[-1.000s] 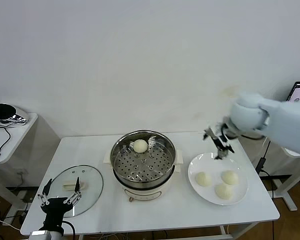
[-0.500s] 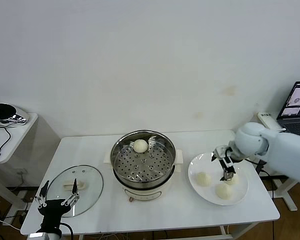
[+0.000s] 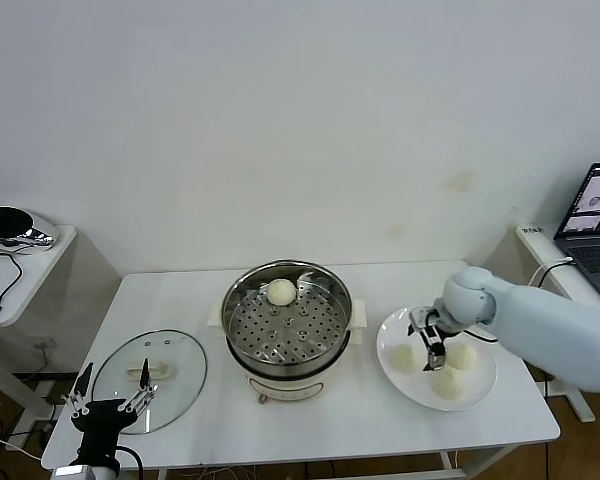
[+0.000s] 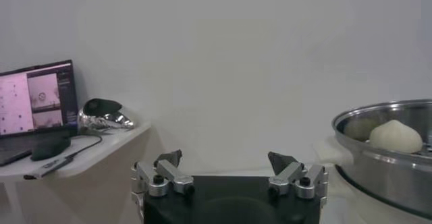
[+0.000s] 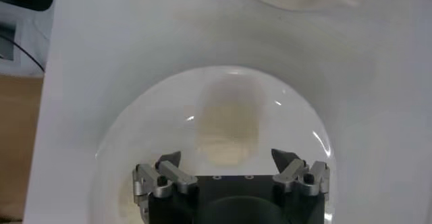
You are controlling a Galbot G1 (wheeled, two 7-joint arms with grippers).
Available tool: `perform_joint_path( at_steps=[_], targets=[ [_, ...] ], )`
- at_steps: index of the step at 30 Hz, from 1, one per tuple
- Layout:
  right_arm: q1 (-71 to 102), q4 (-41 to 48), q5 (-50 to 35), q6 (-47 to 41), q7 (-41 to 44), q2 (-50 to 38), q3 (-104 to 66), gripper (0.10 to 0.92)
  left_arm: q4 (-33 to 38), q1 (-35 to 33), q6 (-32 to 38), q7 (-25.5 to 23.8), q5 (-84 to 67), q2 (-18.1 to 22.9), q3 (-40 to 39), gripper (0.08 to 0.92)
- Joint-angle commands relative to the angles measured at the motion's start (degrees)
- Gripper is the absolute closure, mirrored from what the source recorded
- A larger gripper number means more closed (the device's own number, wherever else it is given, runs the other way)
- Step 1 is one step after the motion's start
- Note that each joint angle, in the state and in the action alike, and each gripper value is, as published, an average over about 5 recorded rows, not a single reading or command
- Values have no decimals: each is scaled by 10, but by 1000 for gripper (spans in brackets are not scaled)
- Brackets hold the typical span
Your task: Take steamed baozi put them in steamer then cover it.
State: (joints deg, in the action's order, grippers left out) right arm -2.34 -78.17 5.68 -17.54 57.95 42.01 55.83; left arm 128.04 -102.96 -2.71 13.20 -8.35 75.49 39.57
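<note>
- The right gripper [image 3: 432, 343] has its fingers [image 5: 169, 160] spread wide and empty, straddling a motion-blurred bun on the white plate [image 3: 480, 388] near the bench's right edge. A second ago this gripper was raised above the plate's far rim; it has since dropped and slid left, over the leftmost of the three steamed baozi [image 3: 407, 357] lying there.
- I judge that descent to be the approach for the second pick: the jaws sit either side of the bun but have not closed on it.
- One bun already rests on the far part of the perforated tray in the steamer [image 3: 286, 318], at the bench's centre; it has not moved.
- The left gripper [image 3: 108, 400] waits open at the front-left corner, just before the cover [image 3: 148, 368], which lies flat on the bench. It has shifted only slightly sideways.
- Three buns remain to be moved, so covering is still some way off.
</note>
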Motion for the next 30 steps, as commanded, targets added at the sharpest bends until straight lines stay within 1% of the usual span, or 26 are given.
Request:
perform_joint_path(
  at_steps=[1, 6, 11, 17, 20, 24, 30],
  targets=[
    [37, 39, 12, 6, -3, 31, -25, 215, -1, 0, 0, 0, 0, -1, 0, 177],
    [47, 43, 17, 3, -2, 34, -32, 273, -1, 1, 0, 1, 0, -1, 0, 177],
    [51, 47, 23, 2, -2, 34, -41, 353, -1, 1, 1, 1, 0, -1, -1, 177],
    [30, 25, 17, 1, 6, 13, -40, 448, 0, 2, 1, 1, 0, -1, -1, 177],
    [-7, 2, 3, -3, 10, -7, -30, 468, 0, 2, 1, 1, 0, -1, -1, 177],
    [-78, -35, -29, -11, 20, -39, -8, 473, 1, 4, 0, 1, 0, -2, -3, 177],
    [-251, -86, -120, -34, 27, -64, 79, 470, 2, 6, 0, 1, 0, -6, -8, 177]
  ],
)
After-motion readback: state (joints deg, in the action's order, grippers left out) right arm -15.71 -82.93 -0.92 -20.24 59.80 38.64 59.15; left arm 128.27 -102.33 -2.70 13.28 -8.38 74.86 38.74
